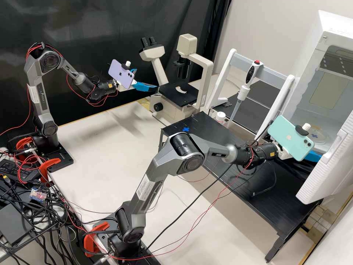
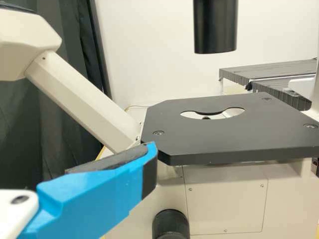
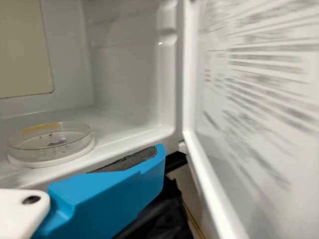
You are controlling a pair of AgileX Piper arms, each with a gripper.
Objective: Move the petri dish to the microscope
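My white right pincer (image 1: 313,156) with bright blue fingers stands wide at the open white chamber (image 3: 124,74); inside, at my twelve o'clock in the high view, sits the clear round petri dish (image 3: 50,144), the cream metal microscope (image 1: 206,82) at ten

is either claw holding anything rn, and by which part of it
Nothing is held; the petri dish sits ungripped inside the open white chamber.

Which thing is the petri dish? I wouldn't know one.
Find the big white cabinet at the high view's right, its door open. On its floor, atop a white round base, lies the petri dish. Unlike the base, it is see-through, with dark specks inside.
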